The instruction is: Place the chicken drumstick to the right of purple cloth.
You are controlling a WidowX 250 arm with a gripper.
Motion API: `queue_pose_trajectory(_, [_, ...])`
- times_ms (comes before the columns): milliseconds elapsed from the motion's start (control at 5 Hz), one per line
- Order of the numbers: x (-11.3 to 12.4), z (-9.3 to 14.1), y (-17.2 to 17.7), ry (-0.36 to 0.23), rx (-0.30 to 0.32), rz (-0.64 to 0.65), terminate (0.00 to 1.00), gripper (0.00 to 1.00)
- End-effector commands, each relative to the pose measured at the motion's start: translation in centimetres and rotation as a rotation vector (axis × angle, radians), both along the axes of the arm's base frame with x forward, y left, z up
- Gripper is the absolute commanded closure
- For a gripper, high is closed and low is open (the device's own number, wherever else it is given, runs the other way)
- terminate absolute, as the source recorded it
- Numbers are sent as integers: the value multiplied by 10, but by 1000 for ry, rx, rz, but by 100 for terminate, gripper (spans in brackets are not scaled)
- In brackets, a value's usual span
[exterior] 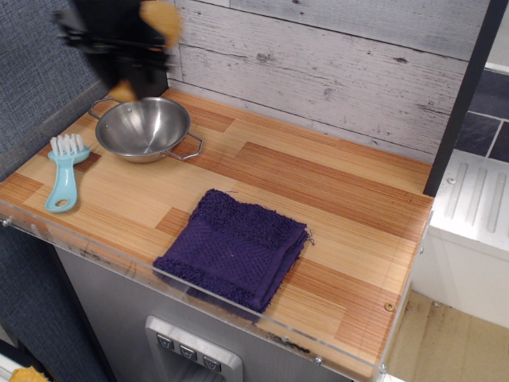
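Note:
My gripper (131,64) is a black motion-blurred shape at the top left, lifted above the steel bowl (143,127). It is shut on the chicken drumstick (159,17), whose yellow-tan ends stick out above and below the fingers. The bowl now shows nothing inside. The purple cloth (235,251), a folded dark terry towel, lies near the front edge at the middle of the counter, well to the right of and in front of the gripper.
A light blue brush (64,175) with white bristles lies left of the bowl. A whitewashed plank wall (334,72) backs the counter. A clear plastic lip (199,290) runs along the front edge. Bare wood (358,263) lies right of the cloth.

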State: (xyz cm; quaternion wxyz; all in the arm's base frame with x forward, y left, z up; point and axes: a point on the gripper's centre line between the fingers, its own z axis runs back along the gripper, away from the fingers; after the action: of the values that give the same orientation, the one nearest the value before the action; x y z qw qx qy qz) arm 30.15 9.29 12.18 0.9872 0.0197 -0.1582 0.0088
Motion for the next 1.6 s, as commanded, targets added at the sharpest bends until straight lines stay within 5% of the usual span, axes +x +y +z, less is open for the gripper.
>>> queue_pose_trajectory(0, [15,1,-93,82,-49,7,0,100])
queue_pose_trajectory(600, [-35,-27,-194,121,6,40,0,100])
queue_pose_trajectory(1400, [-38,-101,-204,274,-70,67,0,100])
